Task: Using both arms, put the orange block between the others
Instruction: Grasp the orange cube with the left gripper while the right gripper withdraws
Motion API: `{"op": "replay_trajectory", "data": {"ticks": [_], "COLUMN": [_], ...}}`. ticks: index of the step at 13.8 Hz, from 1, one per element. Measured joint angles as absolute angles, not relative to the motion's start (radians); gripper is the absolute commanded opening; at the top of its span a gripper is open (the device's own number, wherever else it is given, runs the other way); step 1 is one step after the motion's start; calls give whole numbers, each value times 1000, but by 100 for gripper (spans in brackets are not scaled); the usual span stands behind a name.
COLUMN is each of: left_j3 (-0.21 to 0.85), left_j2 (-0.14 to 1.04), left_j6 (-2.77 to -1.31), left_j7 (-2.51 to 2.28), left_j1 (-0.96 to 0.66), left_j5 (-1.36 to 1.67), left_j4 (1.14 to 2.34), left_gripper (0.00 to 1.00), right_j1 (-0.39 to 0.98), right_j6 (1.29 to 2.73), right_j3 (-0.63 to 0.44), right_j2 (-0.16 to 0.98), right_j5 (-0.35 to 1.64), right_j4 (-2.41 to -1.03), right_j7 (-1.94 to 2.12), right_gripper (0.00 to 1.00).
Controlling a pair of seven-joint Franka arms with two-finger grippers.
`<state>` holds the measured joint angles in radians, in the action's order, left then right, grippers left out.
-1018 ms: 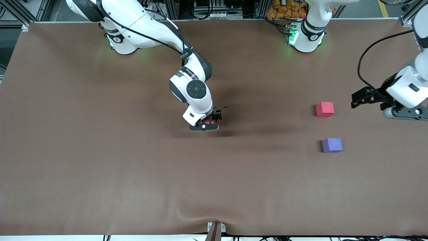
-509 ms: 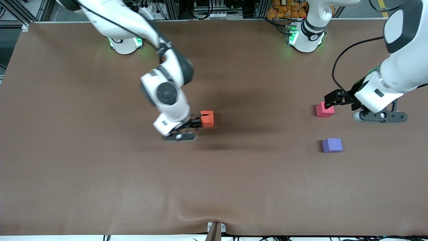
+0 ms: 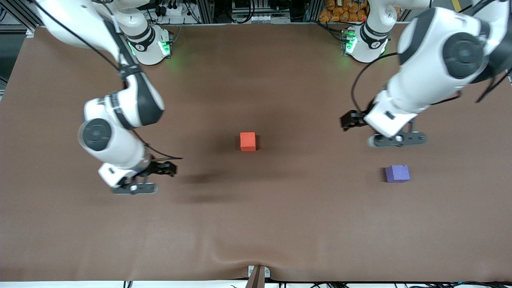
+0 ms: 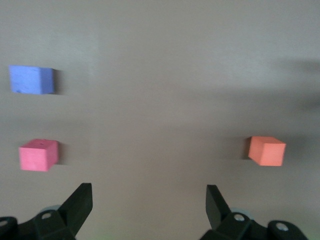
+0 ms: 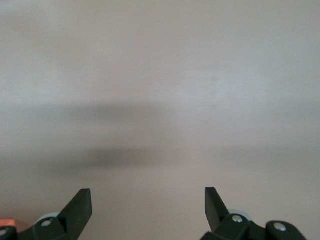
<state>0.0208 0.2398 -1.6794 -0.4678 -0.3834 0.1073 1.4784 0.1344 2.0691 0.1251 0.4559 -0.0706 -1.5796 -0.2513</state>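
Note:
The orange block (image 3: 248,141) (image 4: 267,151) sits alone on the brown table (image 3: 256,224) near its middle. The purple-blue cube (image 3: 397,173) (image 4: 31,80) lies toward the left arm's end. The pinkish-red cube (image 4: 39,155) shows only in the left wrist view; in the front view the left arm's hand covers it. My left gripper (image 3: 345,121) (image 4: 148,200) hangs open and empty over the table between the orange block and that cube. My right gripper (image 3: 170,168) (image 5: 147,202) is open and empty over bare table, toward the right arm's end from the orange block.
Both green-lit arm bases (image 3: 150,48) (image 3: 362,42) stand along the table's edge farthest from the front camera. The table cloth has a slight ripple (image 3: 256,258) at the edge nearest that camera.
The right gripper has let go of the orange block and drawn back toward its own end. The left arm has swung inward over the pinkish-red cube toward the middle.

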Motion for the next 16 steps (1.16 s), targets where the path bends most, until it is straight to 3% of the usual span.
{"op": "replay_trajectory", "data": {"ticks": [12,16], "left_j3": [17,11], "left_j2": [504,618], "left_j6": [-1928,-2064], "left_j7": [-796,-874], "left_j1": [-706,-792], "left_j5": [107,70], "left_j4": [1383,1380], "left_gripper": [100,100], "right_j1": [-238,-270], "right_j6": [1769,1659], "right_j3": [129,134], "right_j2": [170,81], "right_j5": [-15,17], "right_j4": [-1654,-1661], "right_j7": [339,359], "right_gripper": [100,100]}}
